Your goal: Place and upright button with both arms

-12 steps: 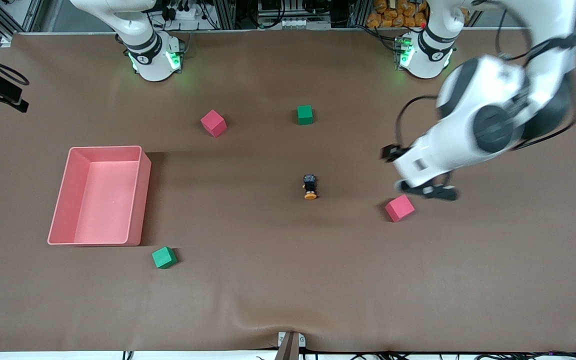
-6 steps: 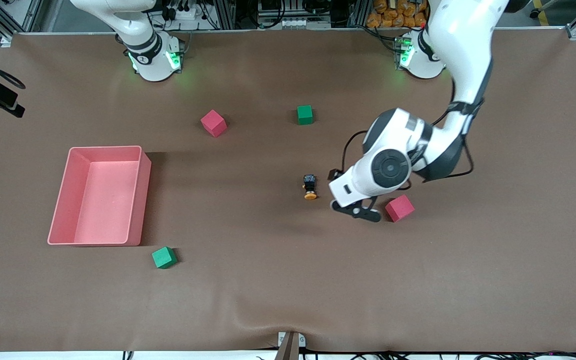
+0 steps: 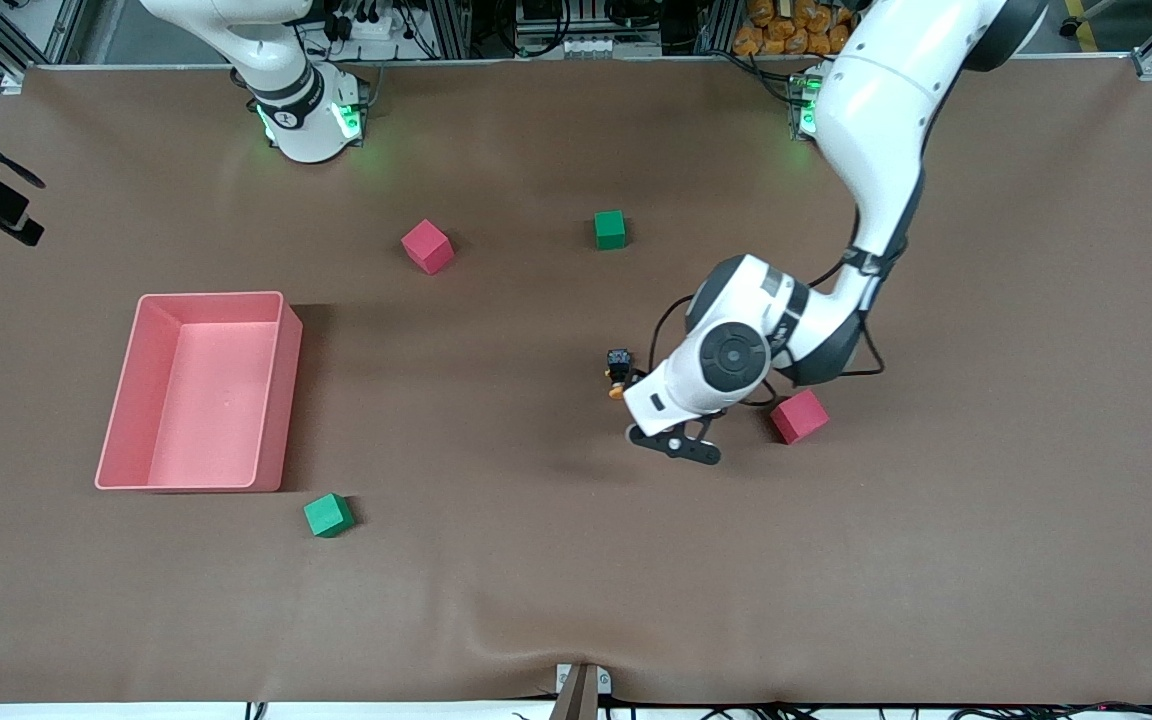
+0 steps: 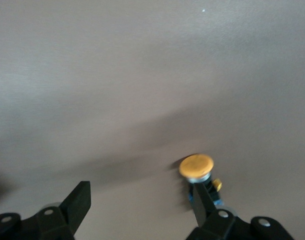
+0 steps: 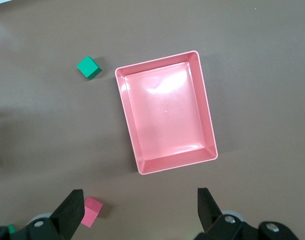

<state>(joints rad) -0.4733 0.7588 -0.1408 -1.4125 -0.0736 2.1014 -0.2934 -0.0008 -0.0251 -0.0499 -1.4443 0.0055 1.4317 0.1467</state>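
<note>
Near the middle of the brown paper-covered table (image 3: 576,560) lies the tiny push-button with a black blocky body and a round orange cap (image 3: 619,372), on its side, cap end pointing toward the front camera. Over the table just beside it, toward the left arm's end, hangs the left gripper (image 4: 137,200), carried by the white jointed left arm (image 3: 876,130) that reaches down from its green-lit base. Its fingers are spread wide with nothing between them. From the left wrist view, the button sits not in the gap but at one edge of it: the orange cap shows just past the tip of one black finger (image 4: 201,200), and that finger covers part of the black body, while the other finger (image 4: 78,202) stands well apart from the button. Whether the near finger touches the button cannot be told.

A red foam cube (image 3: 799,416) rests close by the left arm's wrist, toward that arm's end of the table. Farther from the front camera lie another red foam cube (image 3: 427,246) and a green foam cube (image 3: 610,229). A second green foam cube (image 3: 328,515) sits nearer the front camera, just beside a corner of the pink rectangular plastic bin (image 3: 281,400).

High above that bin waits the right gripper (image 5: 140,210), fingers apart and holding nothing
</note>
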